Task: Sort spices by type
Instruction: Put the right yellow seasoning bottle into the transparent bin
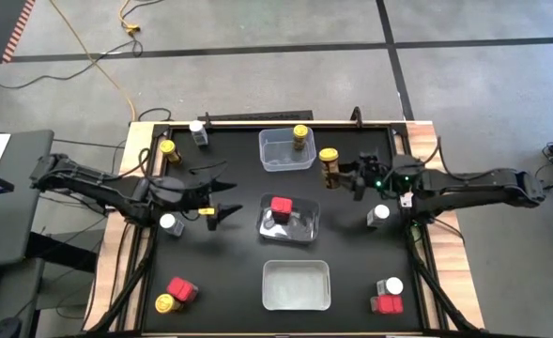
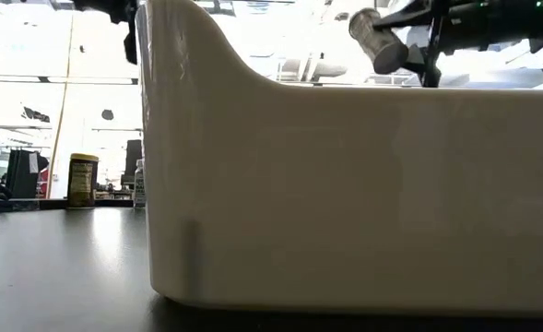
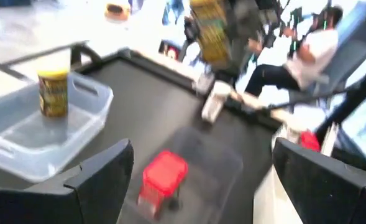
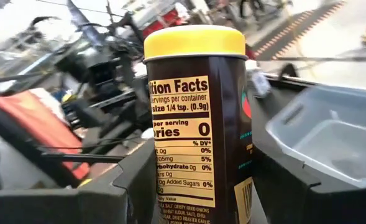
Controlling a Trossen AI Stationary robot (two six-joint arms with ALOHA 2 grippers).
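Now the right gripper (image 1: pixel 343 175), fingers clamped on a yellow-capped jar (image 1: pixel 329 166), hung just right of the far tub (image 1: pixel 274 161) with one such jar (image 1: pixel 300 137) inside, needing a short leftward carry, while the left gripper (image 1: pixel 222 200) moved, fingers apart.

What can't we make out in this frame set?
- Low view: a white tub wall fills the middle and right and hides the table behind it.
- Left wrist view: motion blur; the red tin shows no label.
- Right wrist view: the held yellow-capped jar blocks the middle; its base is cut off.
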